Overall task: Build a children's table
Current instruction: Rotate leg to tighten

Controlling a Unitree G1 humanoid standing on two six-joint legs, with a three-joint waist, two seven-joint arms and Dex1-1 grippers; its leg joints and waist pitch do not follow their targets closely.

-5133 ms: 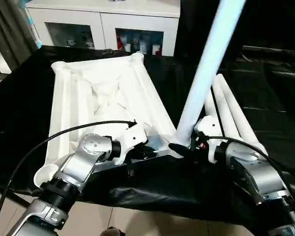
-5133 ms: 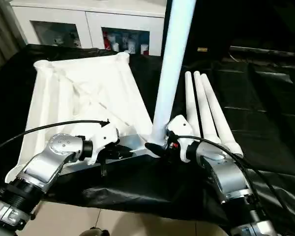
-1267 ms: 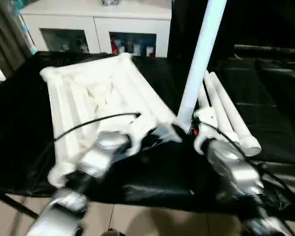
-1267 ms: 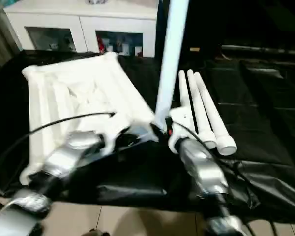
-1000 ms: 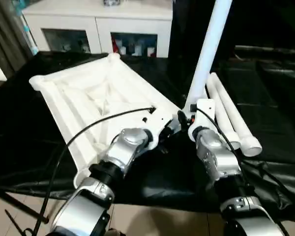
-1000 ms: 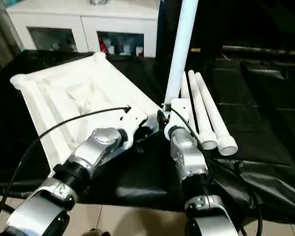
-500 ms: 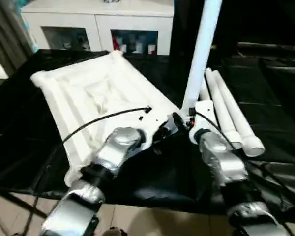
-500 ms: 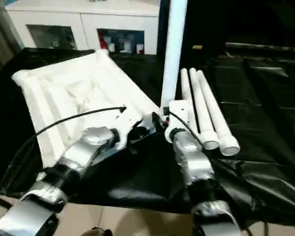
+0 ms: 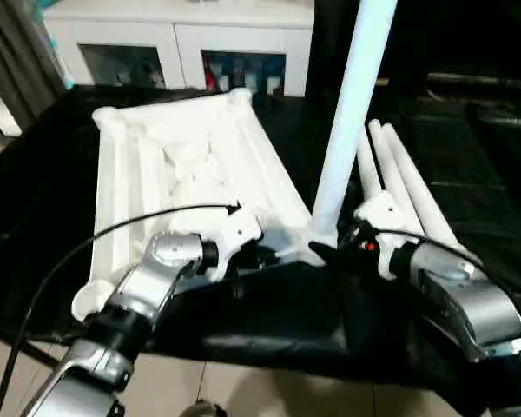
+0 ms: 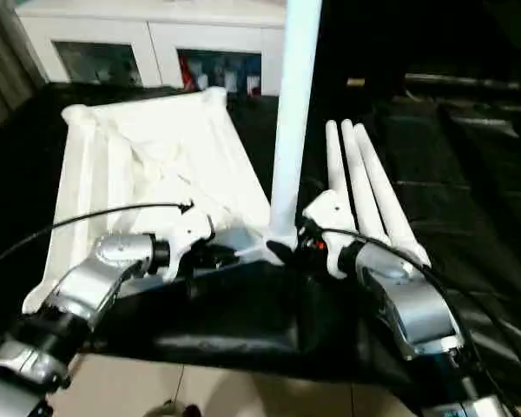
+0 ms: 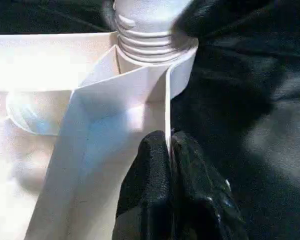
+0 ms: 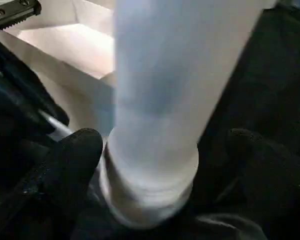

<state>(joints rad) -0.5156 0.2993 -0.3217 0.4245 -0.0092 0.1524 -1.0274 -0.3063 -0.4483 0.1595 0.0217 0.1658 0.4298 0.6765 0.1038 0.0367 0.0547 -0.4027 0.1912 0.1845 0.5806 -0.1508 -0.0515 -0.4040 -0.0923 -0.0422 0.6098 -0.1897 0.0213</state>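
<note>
At the near right corner of the upturned table top [image 9: 187,187], the right gripper [image 12: 165,165] is seen spread wide, one black finger [image 12: 72,165] to each side of the base of the upright leg [image 9: 347,122], with a gap showing between the pads and the tube. That leg is stood in the corner socket [image 11: 157,60], its threaded end partly visible above the socket rim, and its long axis runs nearly vertical, leaning slightly to the right toward its top. Just beside it, the left gripper [image 11: 169,187] is pinched shut on the thin side wall of the top, close to the same socket. The top itself is laid with the ribbed underside up on the black cloth [image 9: 269,321], its long sides running away from the robot toward the white cabinet [image 9: 178,39]. To the right, three loose legs [image 9: 399,187] are laid side by side on the cloth, pointing away from the robot, with thick ends nearest.
</note>
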